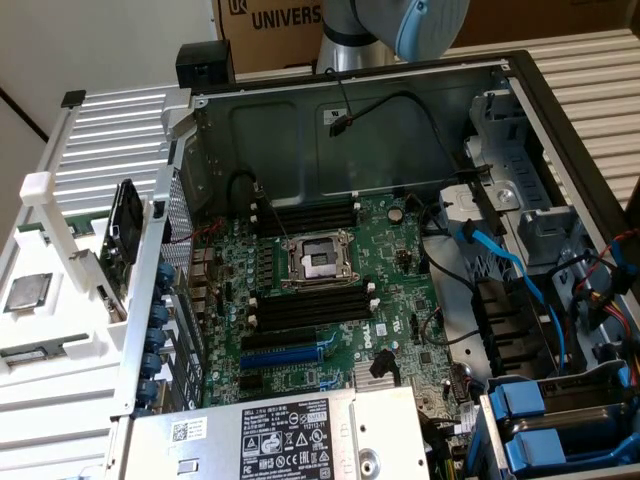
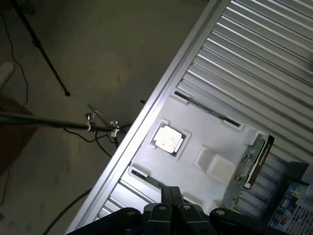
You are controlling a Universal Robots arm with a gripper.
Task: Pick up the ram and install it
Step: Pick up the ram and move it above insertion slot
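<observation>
This looks like a robotics lab or test workshop, not a home or an office. A grey robot arm rises behind an opened computer case that lies on its side, its green motherboard bare. Behind the arm stands a cardboard box printed with the start of the arm maker's name. The worktop is ribbed metal profile, the sort used for rigs. A white tray on it holds loose parts in fitted pockets: a processor chip and the ram on edge. Beside the worktop, a thin black stand and loose cables are on a plain hard floor.
</observation>
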